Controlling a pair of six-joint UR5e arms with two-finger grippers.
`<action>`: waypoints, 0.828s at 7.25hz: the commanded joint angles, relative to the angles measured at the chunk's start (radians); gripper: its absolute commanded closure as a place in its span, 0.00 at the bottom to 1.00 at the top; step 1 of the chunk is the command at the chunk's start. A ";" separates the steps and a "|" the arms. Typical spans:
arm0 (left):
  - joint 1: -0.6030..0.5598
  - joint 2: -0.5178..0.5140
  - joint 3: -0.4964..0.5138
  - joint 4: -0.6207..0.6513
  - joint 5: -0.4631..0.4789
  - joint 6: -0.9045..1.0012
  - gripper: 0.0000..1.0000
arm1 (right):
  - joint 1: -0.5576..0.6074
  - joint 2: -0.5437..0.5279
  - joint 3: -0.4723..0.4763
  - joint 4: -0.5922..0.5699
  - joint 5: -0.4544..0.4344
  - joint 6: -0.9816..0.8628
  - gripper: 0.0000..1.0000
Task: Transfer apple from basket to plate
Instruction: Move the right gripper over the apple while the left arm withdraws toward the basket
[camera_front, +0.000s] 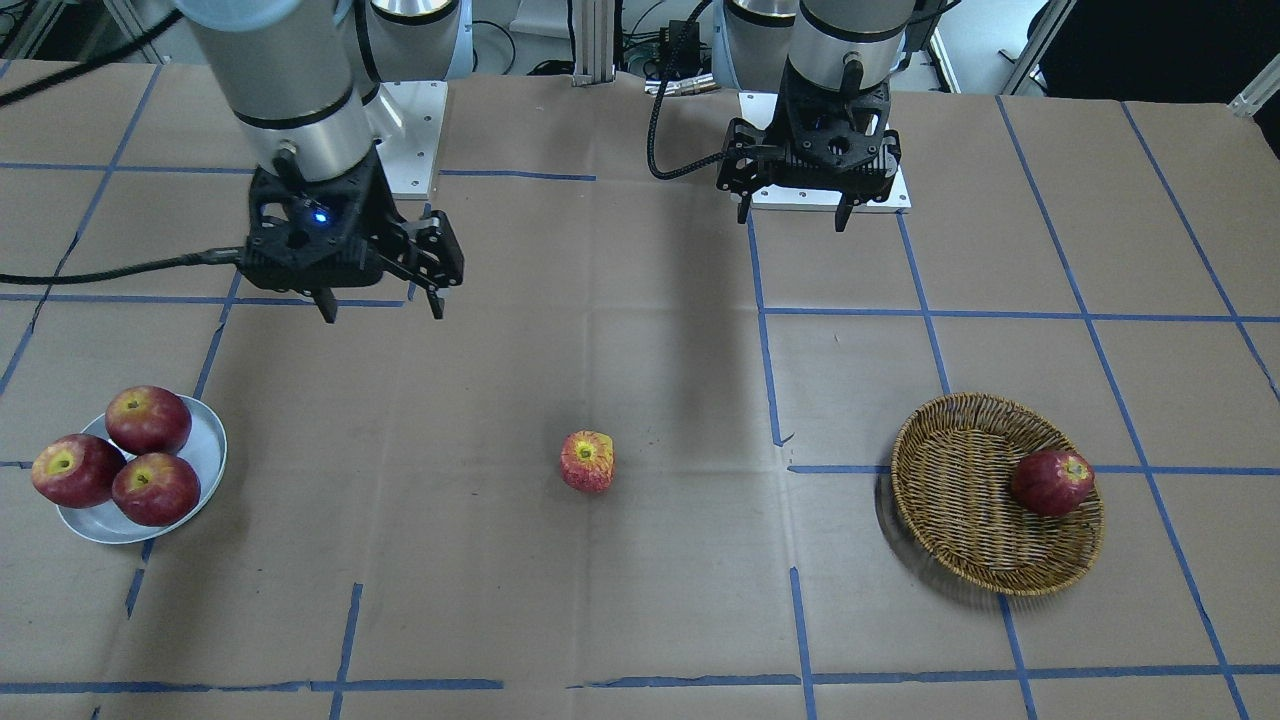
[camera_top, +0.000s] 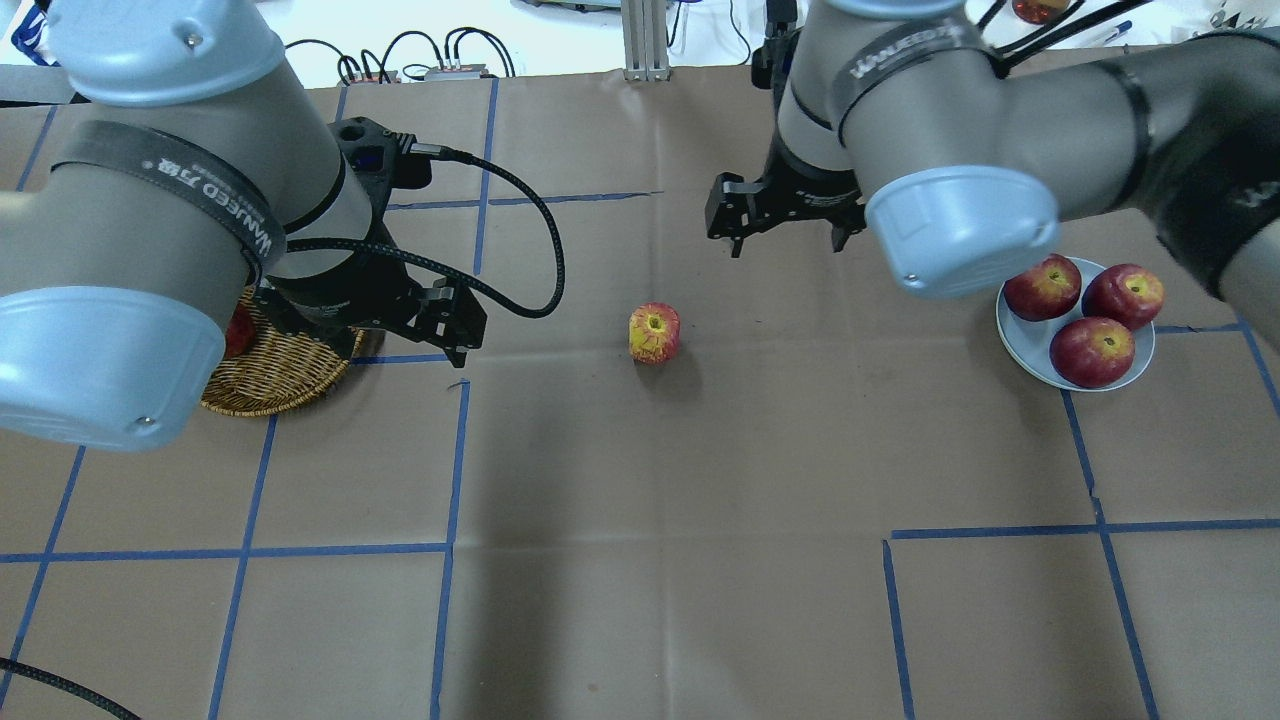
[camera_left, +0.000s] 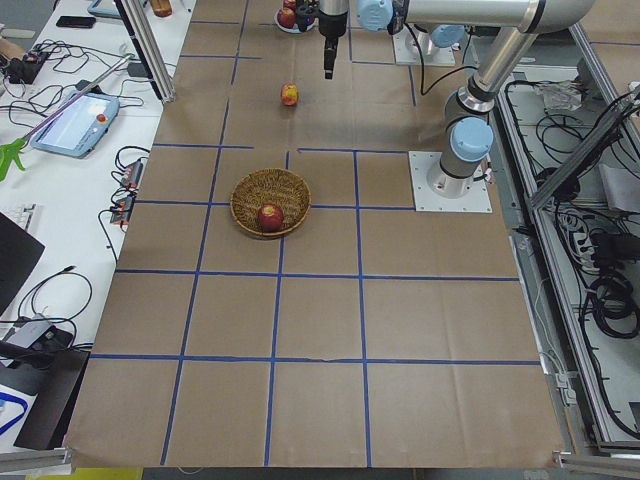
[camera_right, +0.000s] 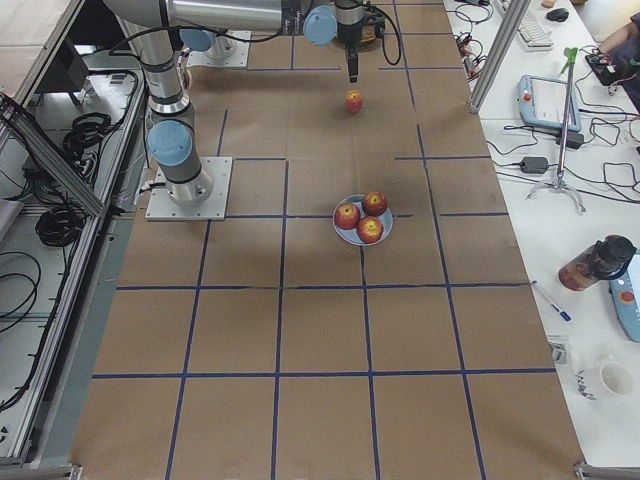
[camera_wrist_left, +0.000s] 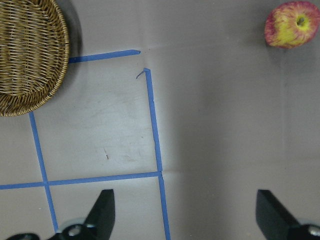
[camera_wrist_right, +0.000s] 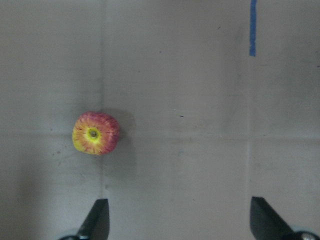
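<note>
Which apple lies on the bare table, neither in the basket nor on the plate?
The orange-red apple with the yellow top, alone midway between basket and plate. It is also the lightest-coloured one.

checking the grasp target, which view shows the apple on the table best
Right wrist view: the apple is whole, from above. Left wrist catches it at the corner; overhead and front smaller; side views tiny.

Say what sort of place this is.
Probably a robotics lab: left arm and right arm bolted to a table papered brown and gridded with blue tape, cables and a teach pendant on side benches.
</note>
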 joint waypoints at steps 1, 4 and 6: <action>0.038 0.005 0.004 -0.001 -0.002 0.003 0.01 | 0.112 0.136 0.001 -0.161 -0.025 0.127 0.00; 0.043 0.005 0.010 -0.006 -0.001 0.006 0.01 | 0.184 0.327 0.010 -0.370 -0.091 0.188 0.00; 0.043 0.005 0.007 -0.006 -0.001 0.006 0.01 | 0.187 0.391 0.015 -0.423 -0.089 0.187 0.00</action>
